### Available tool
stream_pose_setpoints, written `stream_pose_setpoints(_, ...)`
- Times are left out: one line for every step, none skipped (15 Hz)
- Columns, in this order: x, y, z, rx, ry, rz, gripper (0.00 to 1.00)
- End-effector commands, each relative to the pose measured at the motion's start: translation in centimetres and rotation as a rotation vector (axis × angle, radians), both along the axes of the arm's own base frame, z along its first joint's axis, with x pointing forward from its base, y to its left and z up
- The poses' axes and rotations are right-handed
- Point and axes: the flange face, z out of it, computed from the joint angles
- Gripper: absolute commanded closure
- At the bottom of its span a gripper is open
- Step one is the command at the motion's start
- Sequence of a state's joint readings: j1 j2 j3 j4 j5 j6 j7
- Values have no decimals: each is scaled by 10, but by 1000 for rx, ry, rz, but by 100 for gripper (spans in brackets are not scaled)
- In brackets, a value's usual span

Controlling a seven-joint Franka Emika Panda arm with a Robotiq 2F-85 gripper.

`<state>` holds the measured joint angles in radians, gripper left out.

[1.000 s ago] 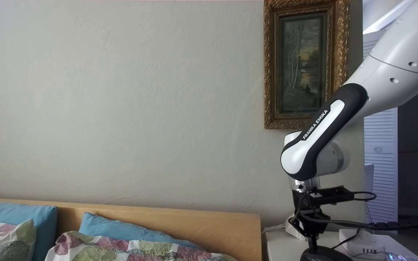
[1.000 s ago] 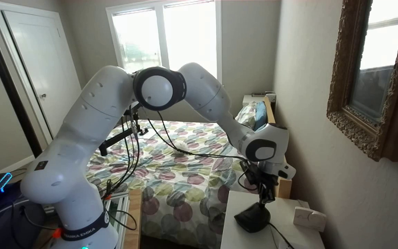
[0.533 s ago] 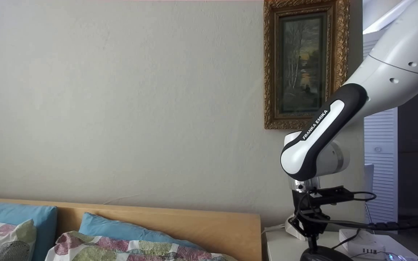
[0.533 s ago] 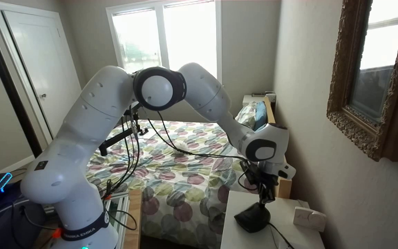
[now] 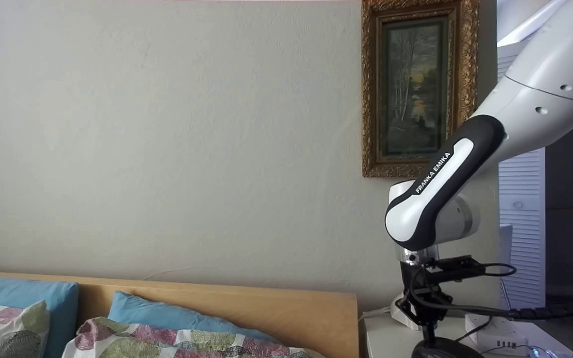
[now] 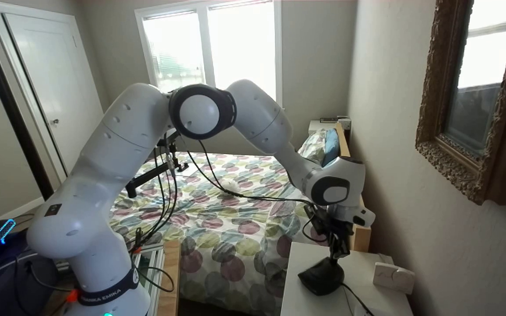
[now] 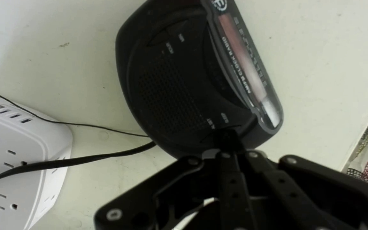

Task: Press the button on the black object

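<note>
While the arm (image 6: 200,115) stands arched, gripper (image 7: 230,139) pressed together, pointing down, touching the black clock radio (image 7: 171,83)

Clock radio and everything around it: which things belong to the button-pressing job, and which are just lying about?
For the job:
clock radio
fingers, shut, near its SLEEP label; pressing or not, unclear

Just about:
outlet block
blue pillows
painting, hanging

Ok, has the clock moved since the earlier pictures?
No: the clock shows no visible shift against the nightstand in an exterior view.
</note>
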<state>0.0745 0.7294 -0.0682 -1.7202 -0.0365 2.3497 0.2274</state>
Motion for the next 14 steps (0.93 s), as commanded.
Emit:
stream_pose_setpoints(-9, 1, -15, -8, -18, 19, 100)
stream_pose_setpoints(-7, 5, -7, -6, -26, 22, 100)
stream_pose_setpoints(-5, 10, 7, 6, -24, 17, 100)
stream_pose_setpoints(-4, 14, 17, 13, -30, 19, 100)
stream_pose_setpoints(-4, 19, 28, 23, -30, 15, 100)
stream_pose_setpoints(-5, 25, 40, 31, -26, 18, 100)
stream_pose_setpoints(-5, 30, 53, 30, -36, 17, 100)
stream_pose_setpoints(-5, 33, 64, 29, -46, 15, 100)
stream_pose_setpoints(-5, 37, 76, 26, -59, 15, 100)
stream_pose_setpoints(-5, 40, 87, 21, -64, 13, 100)
stream_pose_setpoints(-6, 42, 97, 13, -74, 4, 100)
stream_pose_setpoints(-7, 44, 108, -8, -99, -7, 100)
stream_pose_setpoints(-8, 45, 119, -25, -123, -20, 100)
stream_pose_setpoints(-13, 45, 129, -31, -120, -33, 100)
